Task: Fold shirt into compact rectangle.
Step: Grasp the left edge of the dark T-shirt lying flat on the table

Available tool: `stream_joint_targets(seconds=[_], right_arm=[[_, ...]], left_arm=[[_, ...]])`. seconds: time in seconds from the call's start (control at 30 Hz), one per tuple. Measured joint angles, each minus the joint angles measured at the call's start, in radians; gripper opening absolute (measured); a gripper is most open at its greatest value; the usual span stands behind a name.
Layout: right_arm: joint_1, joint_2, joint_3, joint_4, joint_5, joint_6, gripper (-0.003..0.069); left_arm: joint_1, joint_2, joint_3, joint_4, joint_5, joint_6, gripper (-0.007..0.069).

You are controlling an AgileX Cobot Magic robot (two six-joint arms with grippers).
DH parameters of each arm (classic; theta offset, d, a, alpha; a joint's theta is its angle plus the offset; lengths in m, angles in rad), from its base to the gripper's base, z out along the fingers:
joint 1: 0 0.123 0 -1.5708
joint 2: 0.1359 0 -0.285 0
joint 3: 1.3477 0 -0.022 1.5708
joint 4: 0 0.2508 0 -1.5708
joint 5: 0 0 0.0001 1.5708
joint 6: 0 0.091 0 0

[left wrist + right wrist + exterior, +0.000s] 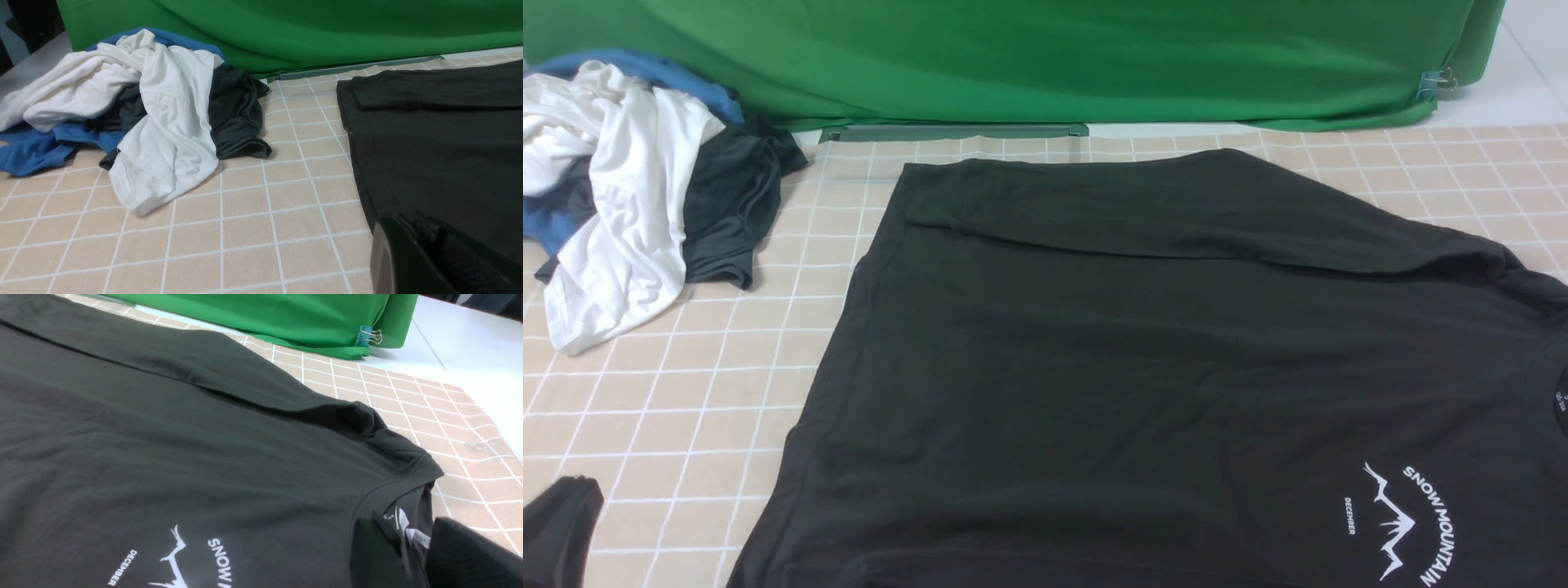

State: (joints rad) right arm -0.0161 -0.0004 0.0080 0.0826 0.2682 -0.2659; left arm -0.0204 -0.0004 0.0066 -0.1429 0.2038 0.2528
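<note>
The shirt lies flat and face up on the checked tabletop. Its long axis runs across the robot's front, with the hem toward the robot's left and the collar and white print toward its right. The far sleeve is already laid over the body along the far edge; the near edge runs out of the front view. The right fingers are in the air at the collar end. They stand apart with the collar label showing in the gap, and no cloth looks lifted or bunched between them. The left fingers are pressed together and hold nothing. They are raised at the hem end, just beside the shirt's edge over bare tabletop. Each arm therefore has one end of the long axis, so the next fold likely depends on each arm taking its own end. The heap of loose clothes lies well apart at the far left.
</note>
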Motion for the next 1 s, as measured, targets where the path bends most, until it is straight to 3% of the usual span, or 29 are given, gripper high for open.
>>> stream_joint_targets(seconds=[0.3,0.43,0.53,0.6,0.67,0.8,0.83,0.9,1.0], right_arm=[[0.0,0.0,0.0,0.0,0.0,0.0,0.0239],[0.0,0.0,0.0,0.0,-0.002,0.0,0.0239],[0.0,0.0,0.0,0.0,-0.013,0.001,0.0239],[0.0,0.0,0.0,0.0,-0.063,0.025,0.0239],[0.0,0.0,0.0,0.0,-0.138,0.085,0.0239],[0.0,0.0,0.0,0.0,-0.274,0.293,0.0239],[0.0,0.0,0.0,0.001,-0.304,0.368,0.0239],[0.0,0.0,0.0,0.001,-0.345,0.509,0.0239],[0.0,0.0,0.0,0.002,-0.355,0.6,0.0239]], left_arm=[[0.0,0.0,0.0,-0.303,-0.335,-0.269,0.0022],[0.0,0.0,0.0,-0.314,-0.488,-0.384,0.0022],[0.0,0.0,0.0,-0.281,-0.722,-0.507,0.0022],[0.0,0.001,-0.022,-0.25,-0.793,-0.567,0.0022],[0.0,0.018,-0.094,-0.226,-0.745,-0.604,0.0022],[0.0,0.12,-0.301,-0.159,-0.479,-0.611,0.0022],[0.0,0.162,-0.36,-0.127,-0.388,-0.611,0.0022],[0.0,0.32,-0.536,-0.085,-0.056,-0.592,0.0022],[0.0,0.541,-0.714,-0.074,0.285,-0.475,0.0022]])
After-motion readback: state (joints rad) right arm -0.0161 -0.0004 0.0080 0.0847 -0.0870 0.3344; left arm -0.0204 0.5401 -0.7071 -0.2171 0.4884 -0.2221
